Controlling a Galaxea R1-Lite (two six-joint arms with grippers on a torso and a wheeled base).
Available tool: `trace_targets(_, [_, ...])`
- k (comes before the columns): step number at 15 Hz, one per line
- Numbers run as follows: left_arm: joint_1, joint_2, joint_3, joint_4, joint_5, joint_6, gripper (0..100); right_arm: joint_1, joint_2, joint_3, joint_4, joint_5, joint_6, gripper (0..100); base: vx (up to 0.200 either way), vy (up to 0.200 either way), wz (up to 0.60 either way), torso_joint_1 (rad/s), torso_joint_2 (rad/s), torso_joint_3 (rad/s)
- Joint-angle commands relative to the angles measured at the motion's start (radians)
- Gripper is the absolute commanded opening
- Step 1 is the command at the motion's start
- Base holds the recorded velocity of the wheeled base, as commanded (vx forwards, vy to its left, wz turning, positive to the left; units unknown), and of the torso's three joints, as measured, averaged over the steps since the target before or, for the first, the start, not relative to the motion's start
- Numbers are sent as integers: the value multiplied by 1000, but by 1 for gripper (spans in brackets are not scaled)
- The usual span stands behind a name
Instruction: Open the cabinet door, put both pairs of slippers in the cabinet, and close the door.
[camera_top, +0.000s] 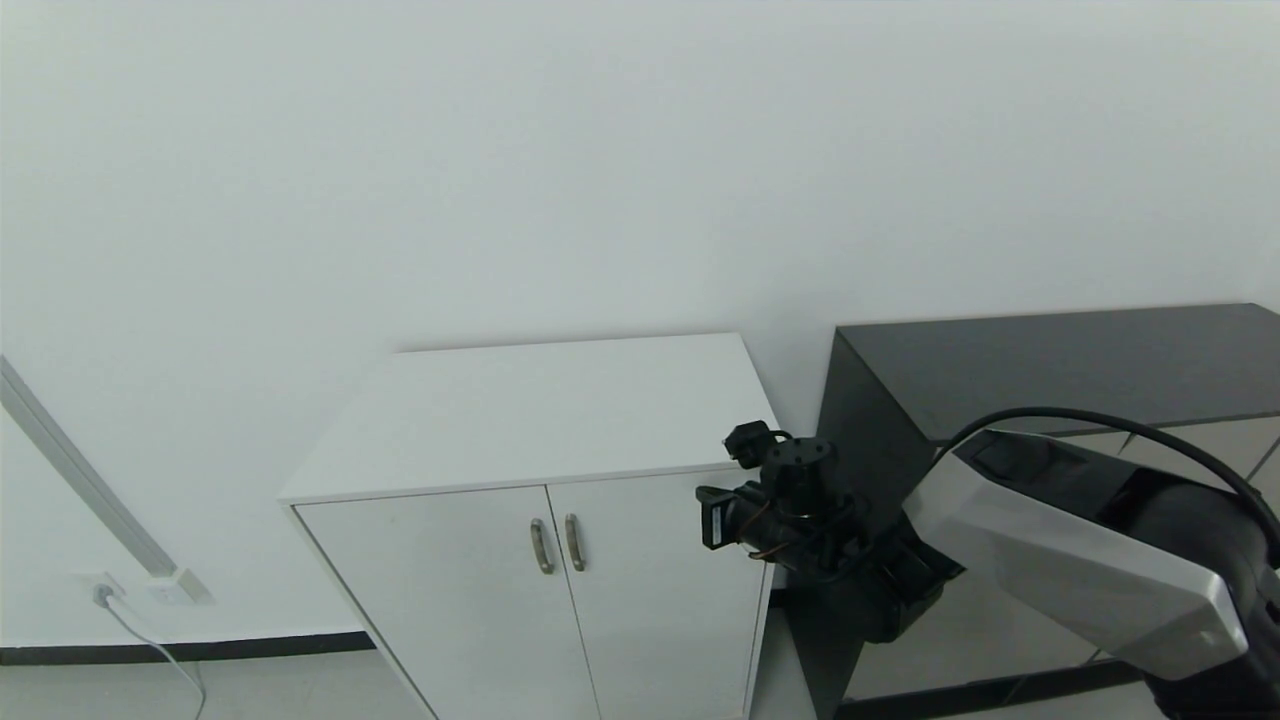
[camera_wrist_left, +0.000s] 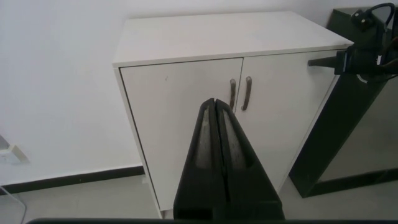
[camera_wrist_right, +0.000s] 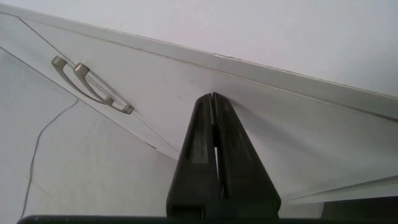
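Note:
The white cabinet stands against the wall with both doors closed. Two metal handles sit side by side at the middle seam. My right gripper is shut with nothing in it, held in front of the upper outer corner of the right door. In the right wrist view its tips are close to the door face, with the handles off to one side. My left gripper is shut and empty, some way back from the cabinet and pointing towards the handles.
A black cabinet stands right beside the white one on its right. A wall socket with a cable is low on the wall to the left. Grey floor lies in front.

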Motion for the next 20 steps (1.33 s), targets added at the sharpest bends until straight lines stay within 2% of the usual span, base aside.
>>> trace_targets(1, [0, 1, 0, 0, 0, 0, 0, 4, -43, 44, -4, 0, -1, 0, 0, 0, 0, 0, 0, 0])
trace_targets(8, [0, 1, -2, 0, 0, 1, 0, -25, -409, 360, -25, -15, -15, 0, 0, 0, 0, 0, 0, 0])
trace_targets(9, [0, 1, 0, 0, 0, 1, 0, -41, -534, 462, -24, -51, -22, 0, 0, 0, 0, 0, 0, 0])
trace_targets(11, [0, 1, 0, 0, 0, 1, 0, -93, -705, 604, -21, -101, -56, 0, 0, 0, 0, 0, 0, 0])
trace_targets(14, [0, 1, 0, 0, 0, 1, 0, -231, -978, 784, 19, -190, -105, 0, 0, 0, 0, 0, 0, 0])
trace_targets(17, [0, 1, 0, 0, 0, 0, 0, -378, -1292, 916, 237, -212, -136, 0, 0, 0, 0, 0, 0, 0])
trace_targets(20, [0, 1, 0, 0, 0, -3, 0, -407, -1646, 980, 555, -210, -134, 0, 0, 0, 0, 0, 0, 0])
